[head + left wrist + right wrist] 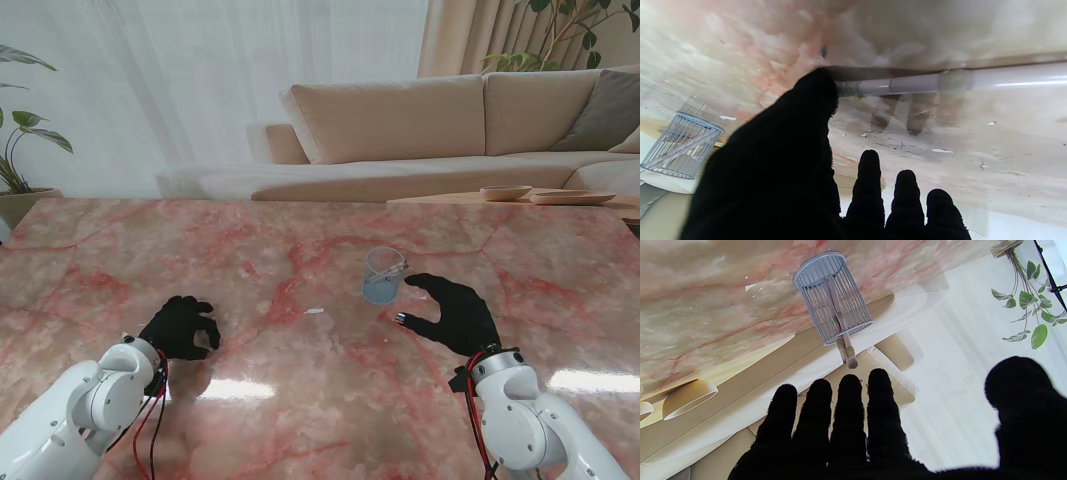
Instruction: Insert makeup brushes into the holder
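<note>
The holder (384, 275) is a pale blue wire cup standing upright right of the table's middle; it also shows in the wrist views (833, 296) (680, 143). Two brushes (847, 353) stand inside it, ends poking past the rim. My right hand (455, 310) is just right of the holder and nearer to me, open, fingers (850, 413) spread and holding nothing. Another makeup brush (913, 84), white-handled with a silver ferrule, lies flat on the table. My left hand (182, 327) hovers over it at the left, thumb tip (816, 86) touching its bristle end, the other fingers (870, 180) clear of it.
A small white speck (315, 311) lies on the pink marble table (300, 400) between my hands. A small shiny bit (400, 319) sits by my right thumb. Beyond the far edge are a beige sofa (420, 120), a low table with bowls (505, 192) and a plant (15, 150).
</note>
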Controlling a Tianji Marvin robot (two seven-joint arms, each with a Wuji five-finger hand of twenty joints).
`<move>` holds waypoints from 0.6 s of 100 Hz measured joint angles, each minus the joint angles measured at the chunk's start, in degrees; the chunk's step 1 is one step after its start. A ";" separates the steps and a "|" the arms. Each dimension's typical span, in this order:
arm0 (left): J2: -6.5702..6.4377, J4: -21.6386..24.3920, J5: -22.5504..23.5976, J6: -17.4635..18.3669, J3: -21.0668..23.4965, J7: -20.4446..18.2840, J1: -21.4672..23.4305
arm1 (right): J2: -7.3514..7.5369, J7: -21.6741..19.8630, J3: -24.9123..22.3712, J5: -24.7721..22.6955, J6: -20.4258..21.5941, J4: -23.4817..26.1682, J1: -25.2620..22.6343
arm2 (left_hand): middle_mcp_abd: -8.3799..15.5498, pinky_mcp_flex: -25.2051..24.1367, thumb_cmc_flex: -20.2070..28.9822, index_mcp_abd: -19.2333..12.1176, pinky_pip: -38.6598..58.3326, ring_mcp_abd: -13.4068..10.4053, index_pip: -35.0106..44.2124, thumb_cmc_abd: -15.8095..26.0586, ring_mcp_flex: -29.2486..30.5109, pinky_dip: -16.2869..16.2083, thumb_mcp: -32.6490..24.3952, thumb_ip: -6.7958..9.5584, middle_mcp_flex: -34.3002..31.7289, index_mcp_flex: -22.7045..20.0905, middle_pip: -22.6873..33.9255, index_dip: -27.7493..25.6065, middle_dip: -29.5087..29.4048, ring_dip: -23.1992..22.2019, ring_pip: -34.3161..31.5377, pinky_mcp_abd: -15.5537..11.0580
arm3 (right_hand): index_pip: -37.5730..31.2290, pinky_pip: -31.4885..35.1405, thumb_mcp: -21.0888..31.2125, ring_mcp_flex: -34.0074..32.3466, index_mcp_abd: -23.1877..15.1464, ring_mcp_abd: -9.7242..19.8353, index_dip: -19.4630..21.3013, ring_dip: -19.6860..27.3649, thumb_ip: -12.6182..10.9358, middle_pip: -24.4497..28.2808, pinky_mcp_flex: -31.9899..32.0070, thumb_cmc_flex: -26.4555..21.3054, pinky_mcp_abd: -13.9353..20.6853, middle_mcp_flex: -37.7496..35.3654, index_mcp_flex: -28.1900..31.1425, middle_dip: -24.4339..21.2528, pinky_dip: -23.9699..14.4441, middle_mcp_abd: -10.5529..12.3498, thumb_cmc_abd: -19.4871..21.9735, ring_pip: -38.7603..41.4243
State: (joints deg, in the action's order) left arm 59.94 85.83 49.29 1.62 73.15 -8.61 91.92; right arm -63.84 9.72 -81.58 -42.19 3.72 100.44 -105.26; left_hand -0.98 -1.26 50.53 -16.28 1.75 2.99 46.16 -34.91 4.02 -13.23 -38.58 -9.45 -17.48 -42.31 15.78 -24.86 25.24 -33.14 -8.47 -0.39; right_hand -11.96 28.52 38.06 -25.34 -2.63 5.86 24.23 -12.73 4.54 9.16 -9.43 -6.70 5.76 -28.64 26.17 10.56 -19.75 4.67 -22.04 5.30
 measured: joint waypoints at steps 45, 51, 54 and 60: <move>-0.34 2.32 5.23 1.80 4.35 0.04 2.96 | -0.09 0.08 0.22 0.67 -0.39 -0.01 -0.04 | 0.11 0.00 -9.73 8.54 0.00 -0.07 -7.12 -0.90 0.00 1.19 -5.53 0.08 0.01 1.47 0.00 -0.80 0.00 0.00 0.00 0.00 | 0.00 0.00 -0.53 0.00 0.00 0.00 0.01 0.00 0.00 0.00 0.00 -0.04 -0.54 -0.05 0.01 0.10 0.00 0.00 0.20 0.05; -0.44 2.41 5.20 2.00 4.45 0.05 3.20 | -0.10 0.07 0.30 0.71 -0.42 -0.01 -0.01 | 0.11 0.00 -9.71 8.28 0.00 -0.07 -6.54 -1.47 0.00 1.30 -4.27 0.04 0.01 1.42 0.00 -1.31 0.00 0.00 0.00 0.00 | 0.00 0.00 -0.53 0.00 0.00 0.00 0.01 0.00 0.00 0.00 0.00 -0.04 -0.55 -0.07 0.01 0.21 0.00 0.00 0.59 0.05; -0.48 2.41 5.21 2.17 4.45 0.11 3.29 | -0.10 0.06 0.32 0.74 -0.44 -0.01 0.00 | 0.11 0.00 -9.67 7.53 0.00 -0.07 -5.65 -1.92 0.00 1.32 -4.02 0.04 0.01 1.40 0.00 -1.33 0.00 0.00 0.00 0.00 | 0.00 0.00 -0.53 0.00 0.00 0.00 0.01 0.00 0.00 0.00 0.00 -0.04 -0.55 -0.09 0.01 0.60 0.00 0.00 0.63 0.06; -0.51 2.27 5.31 2.56 4.38 0.93 3.43 | -0.12 0.16 0.40 0.91 -0.58 -0.01 0.02 | 0.11 0.00 -9.64 5.73 0.00 -0.07 -3.94 -2.48 0.00 1.32 -3.05 0.04 0.01 0.36 0.00 -1.39 0.00 0.00 0.00 0.00 | -0.05 0.00 -0.67 0.00 0.00 0.00 0.01 0.00 -0.02 0.12 0.00 -0.71 -0.55 -0.71 0.04 0.66 0.00 0.00 0.70 0.08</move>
State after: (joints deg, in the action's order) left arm 59.42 88.10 54.60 4.19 77.52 -7.68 95.35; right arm -63.96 9.88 -81.18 -41.29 3.14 100.43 -105.25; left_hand -0.87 -1.26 40.89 -10.55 1.75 2.92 42.22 -37.39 4.02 -11.91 -41.63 -9.42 -17.47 -41.94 15.78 -26.24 25.24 -33.14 -8.46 -0.39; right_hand -12.01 28.51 37.39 -25.34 -2.63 5.86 24.24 -12.73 4.52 9.29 -9.43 -7.40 5.21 -29.35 26.22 11.22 -19.75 4.67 -21.34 5.38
